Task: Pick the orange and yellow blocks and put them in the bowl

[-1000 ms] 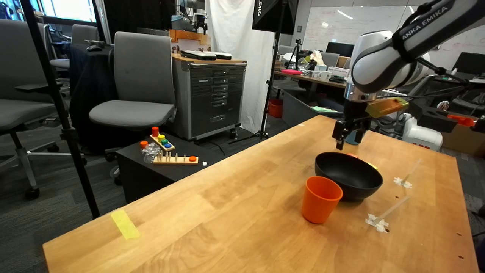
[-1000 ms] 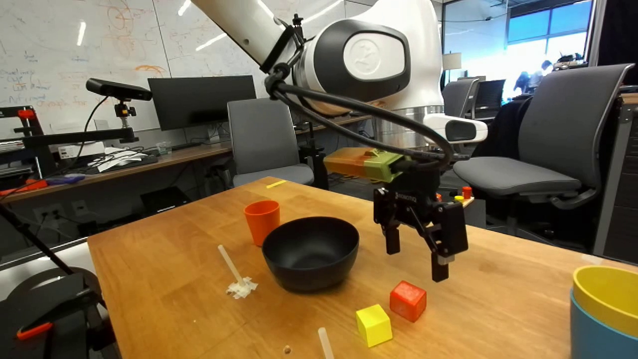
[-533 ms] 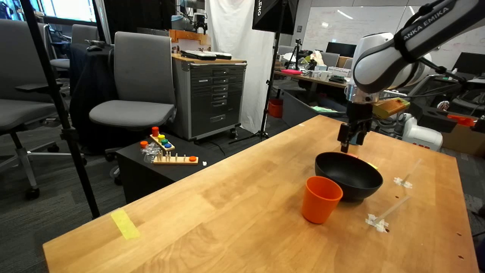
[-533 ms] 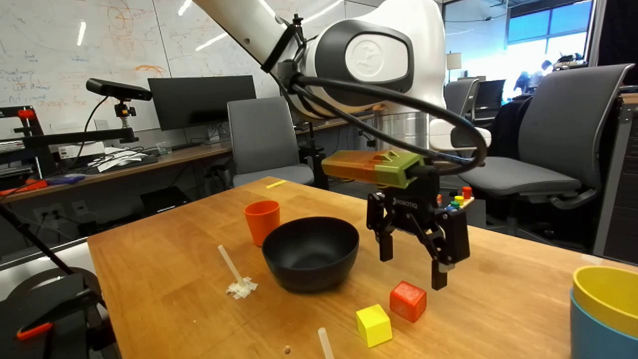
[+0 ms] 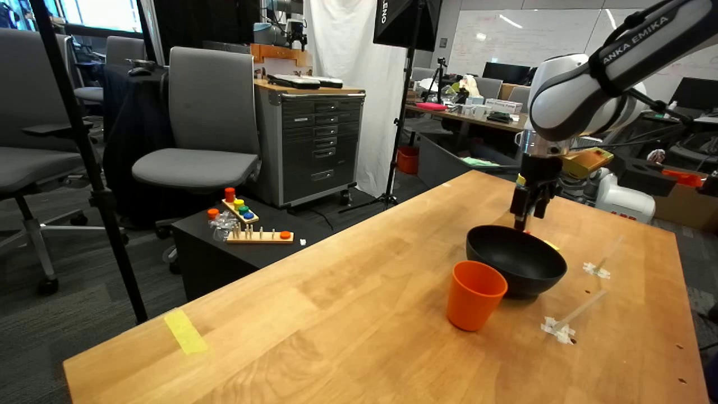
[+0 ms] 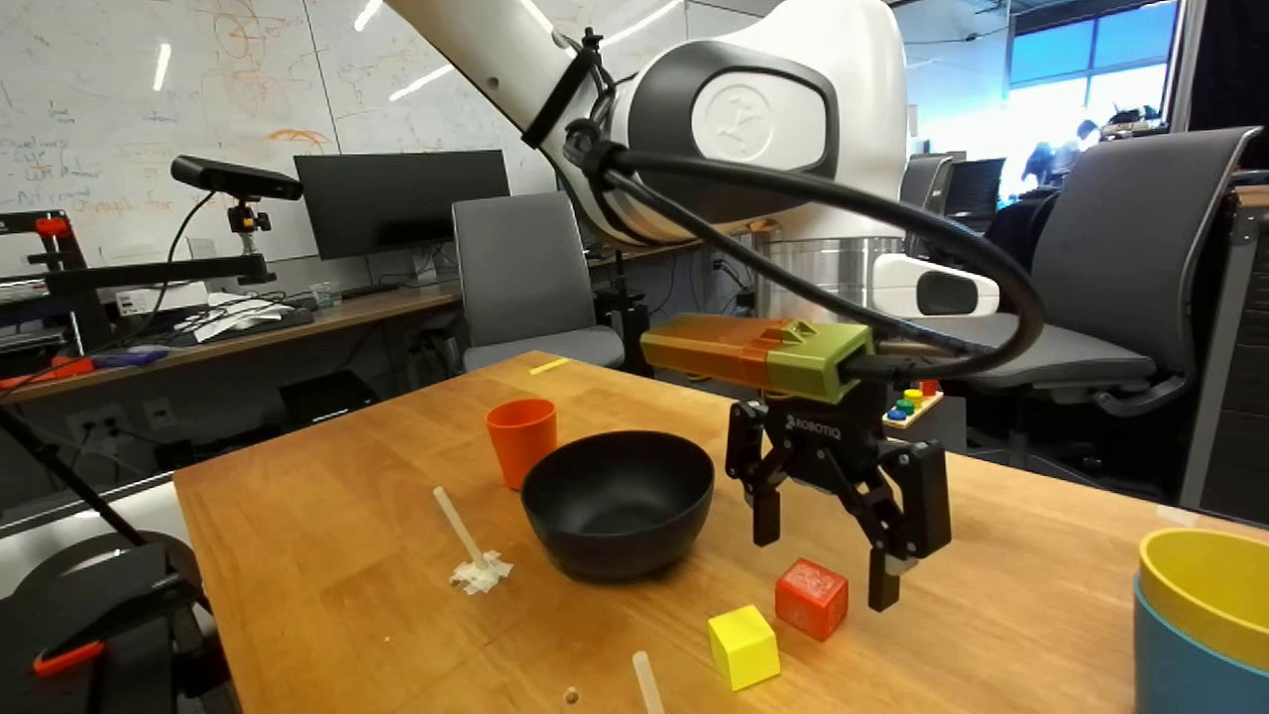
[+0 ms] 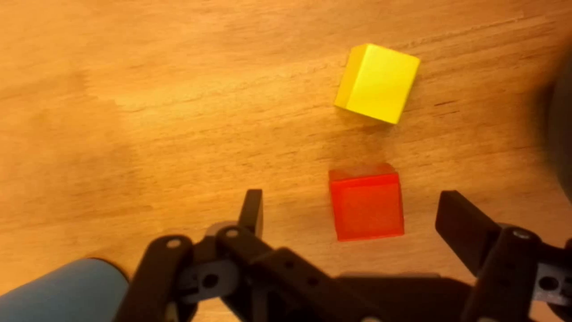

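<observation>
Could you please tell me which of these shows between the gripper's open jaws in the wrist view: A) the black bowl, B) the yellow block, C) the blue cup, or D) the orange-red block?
D: in the wrist view the orange-red block shows between the jaws of the open gripper, with a gap on either side, while the yellow block lies farther up that picture.

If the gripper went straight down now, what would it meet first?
Probably the orange-red block, between the open jaws of the gripper in the wrist view; depth is unclear, so the jaws may straddle it and reach the table first.
</observation>
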You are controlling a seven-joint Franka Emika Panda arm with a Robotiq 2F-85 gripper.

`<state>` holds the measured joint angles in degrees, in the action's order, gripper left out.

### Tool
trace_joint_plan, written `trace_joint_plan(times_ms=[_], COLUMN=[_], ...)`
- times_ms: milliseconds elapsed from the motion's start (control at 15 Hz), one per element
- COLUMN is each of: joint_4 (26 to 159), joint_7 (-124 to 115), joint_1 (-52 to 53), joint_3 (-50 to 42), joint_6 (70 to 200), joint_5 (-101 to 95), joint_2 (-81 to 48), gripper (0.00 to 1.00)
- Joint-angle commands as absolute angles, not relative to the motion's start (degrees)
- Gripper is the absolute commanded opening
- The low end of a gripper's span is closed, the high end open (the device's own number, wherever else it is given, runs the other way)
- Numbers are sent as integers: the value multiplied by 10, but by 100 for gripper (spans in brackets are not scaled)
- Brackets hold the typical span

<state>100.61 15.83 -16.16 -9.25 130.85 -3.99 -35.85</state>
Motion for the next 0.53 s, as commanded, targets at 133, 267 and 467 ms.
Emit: trace_joint_plan(times_ms=[133, 267, 467], joint_4=[1020, 1019, 1017], joint_7=[183, 184, 187], joint_1=[-168, -167, -168], joint_3=[-73, -72, -68], joint_6=[1310, 1309, 1306], joint_5=[-40, -41, -39], joint_2=[-350, -352, -354], gripper=[100, 100, 100])
